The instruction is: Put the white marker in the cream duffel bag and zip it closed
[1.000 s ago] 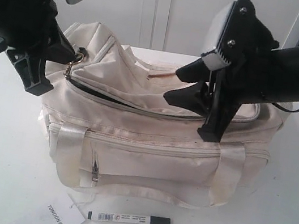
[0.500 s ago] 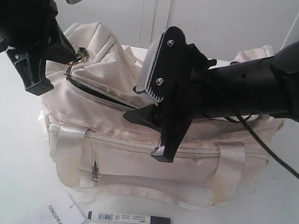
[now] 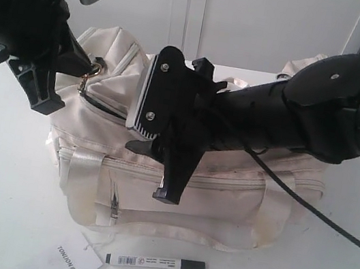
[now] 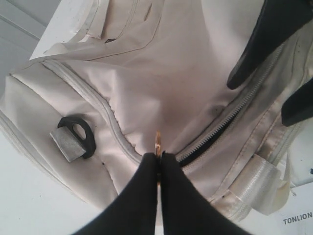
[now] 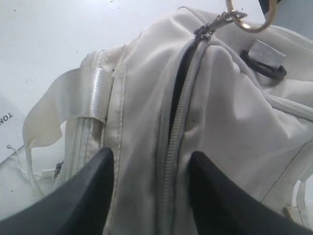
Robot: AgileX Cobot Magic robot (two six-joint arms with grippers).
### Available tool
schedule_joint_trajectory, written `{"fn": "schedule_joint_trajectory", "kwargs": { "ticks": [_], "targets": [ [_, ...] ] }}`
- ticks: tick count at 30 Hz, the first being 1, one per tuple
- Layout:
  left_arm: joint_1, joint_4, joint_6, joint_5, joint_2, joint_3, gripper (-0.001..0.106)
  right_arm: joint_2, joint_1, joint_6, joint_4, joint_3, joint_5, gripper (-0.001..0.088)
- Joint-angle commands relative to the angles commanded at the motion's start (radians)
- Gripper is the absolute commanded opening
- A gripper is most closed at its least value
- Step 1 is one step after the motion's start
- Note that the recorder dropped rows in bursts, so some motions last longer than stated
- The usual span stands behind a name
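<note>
bag (image 3: 224, 200) soft cream fabric; marker (image 3: 155, 263) slim, white

The left arm (image 3: 14, 10) sat in the upper left of the frame with its gripper (image 3: 89, 67) pinched tight on a gold ring (image 4: 157, 142), while the right arm (image 3: 309, 108) reached in from the right edge across the middle, its gripper (image 3: 153, 170) pointing down, jaws partly open.

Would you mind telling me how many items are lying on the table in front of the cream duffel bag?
2. The white marker lies in front of the bag, near its middle; a white paper tag lies just left of it in the exterior view. None seem hidden there.
</note>
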State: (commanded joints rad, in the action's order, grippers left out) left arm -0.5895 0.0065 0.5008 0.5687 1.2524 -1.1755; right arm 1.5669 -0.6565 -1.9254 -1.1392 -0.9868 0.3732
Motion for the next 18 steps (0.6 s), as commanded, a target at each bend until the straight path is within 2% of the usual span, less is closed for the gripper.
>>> {"fn": "schedule_joint_trajectory", "kwargs": {
  "ticks": [6, 18],
  "targets": [
    [0.0, 0.0, 0.0, 0.0, 0.0, 0.0, 0.0, 0.023, 0.0, 0.0, -0.04, 0.0, -0.004, 0.045],
    [0.0, -0.014, 0.0, 0.0, 0.0, 0.0, 0.0, 0.023, 0.0, 0.0, -0.04, 0.0, -0.013, 0.0102]
  ]
}}
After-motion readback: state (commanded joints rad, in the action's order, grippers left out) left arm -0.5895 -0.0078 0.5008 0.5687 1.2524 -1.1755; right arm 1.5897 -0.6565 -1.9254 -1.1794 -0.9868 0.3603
